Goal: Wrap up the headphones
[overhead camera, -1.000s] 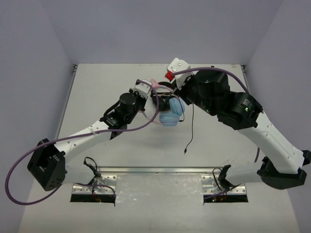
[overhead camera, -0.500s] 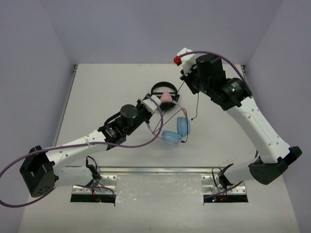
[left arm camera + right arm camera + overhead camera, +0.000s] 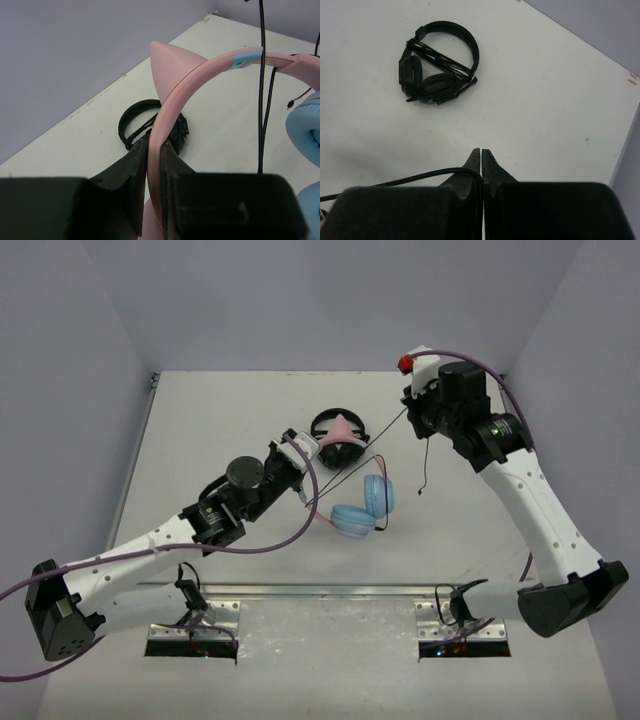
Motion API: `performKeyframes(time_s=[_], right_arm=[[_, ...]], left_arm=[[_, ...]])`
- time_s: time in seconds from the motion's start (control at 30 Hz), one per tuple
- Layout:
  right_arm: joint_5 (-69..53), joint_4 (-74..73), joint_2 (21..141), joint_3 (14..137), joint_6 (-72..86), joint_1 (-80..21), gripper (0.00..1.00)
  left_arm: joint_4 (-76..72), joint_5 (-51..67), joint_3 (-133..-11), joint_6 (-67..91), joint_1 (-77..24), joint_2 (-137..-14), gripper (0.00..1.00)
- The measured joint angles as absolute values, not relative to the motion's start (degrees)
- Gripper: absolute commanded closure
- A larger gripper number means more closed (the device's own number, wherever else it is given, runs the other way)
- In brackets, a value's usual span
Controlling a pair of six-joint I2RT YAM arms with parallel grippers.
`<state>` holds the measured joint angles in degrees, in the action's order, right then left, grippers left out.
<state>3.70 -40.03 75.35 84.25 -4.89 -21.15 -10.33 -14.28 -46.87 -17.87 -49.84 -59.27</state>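
Observation:
The headphones have light blue earcups and a pink headband with small ears. My left gripper is shut on the headband, which runs between its fingers. Both blue earcups show at the right of the left wrist view. My right gripper is shut on the thin dark cable, up at the back right. The cable enters its closed jaws from the left. From there the cable runs back to the headphones, and its free end hangs down.
All-black headphones lie on the white table just behind the pink headband; they also show in the left wrist view and the right wrist view. Grey walls enclose the table on three sides.
My right gripper has moved right and back with the cable, drawing it out from the headphones. My left arm has moved up with the headband.

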Motion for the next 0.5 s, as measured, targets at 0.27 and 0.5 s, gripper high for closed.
performKeyframes(time_s=[0.27, 0.5], right_arm=[[-0.73, -31.88, 70.72, 76.12, -4.47, -20.53, 0.99], [-10.13, -23.31, 65.76, 66.11, -0.73, -20.34, 0.99]], left_arm=[[-4.64, -13.52, -49.84, -15.51, -49.84, -57.6, 0.99], [0.8, -18.9, -57.95, -8.4, -49.87, -57.21, 1.0]])
